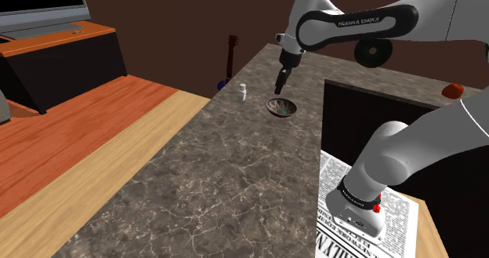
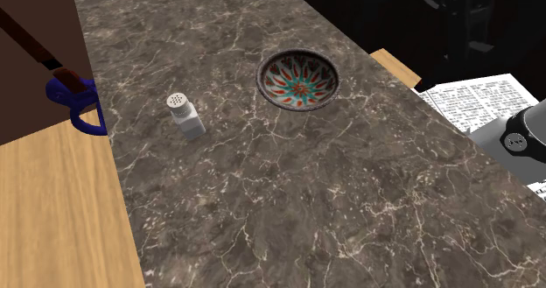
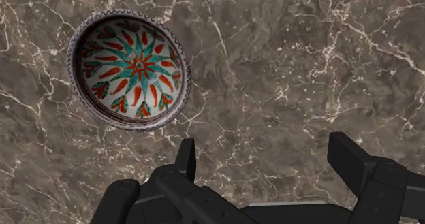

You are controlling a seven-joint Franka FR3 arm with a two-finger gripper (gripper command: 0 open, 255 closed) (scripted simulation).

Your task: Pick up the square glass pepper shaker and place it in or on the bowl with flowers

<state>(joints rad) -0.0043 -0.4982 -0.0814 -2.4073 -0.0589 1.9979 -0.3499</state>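
the pepper shaker (image 1: pixel 242 92) (image 2: pixel 185 115) stands upright on the dark marbled counter (image 1: pixel 196 186) (image 2: pixel 332 207) (image 3: pixel 306 66), a small pale square body with a grey cap full of holes. it is out toward the far end of the counter, and nothing is touching it. in the shoulder view the bowl (image 1: pixel 281 107) (image 2: pixel 297 79) (image 3: pixel 129 69) sits near it on the right, the two apart with bare stone between them. the bowl is round and shallow, dark on the outside, and its inside is painted with a flower of red and teal petals on white.

the arm reaches out from its stand (image 1: pixel 356 209), and the black gripper (image 1: pixel 280 85) (image 3: pixel 265 151) hangs above the counter close over the bowl, pointing down. in the wrist view its two fingers (image 3: pixel 185 158) stand well apart, with bare marble in the gap and nothing clasped. the bowl lies off to one side of them, not between them.

a printed newspaper (image 1: pixel 335 170) (image 2: pixel 477 94) lies under the stand at the near right of the shoulder view. a blue object (image 1: pixel 222 85) (image 2: pixel 74 102) hangs at the counter's far left edge, not far from the shaker. left of the counter there is pale wood, and further left an orange wooden floor (image 1: pixel 63 131)
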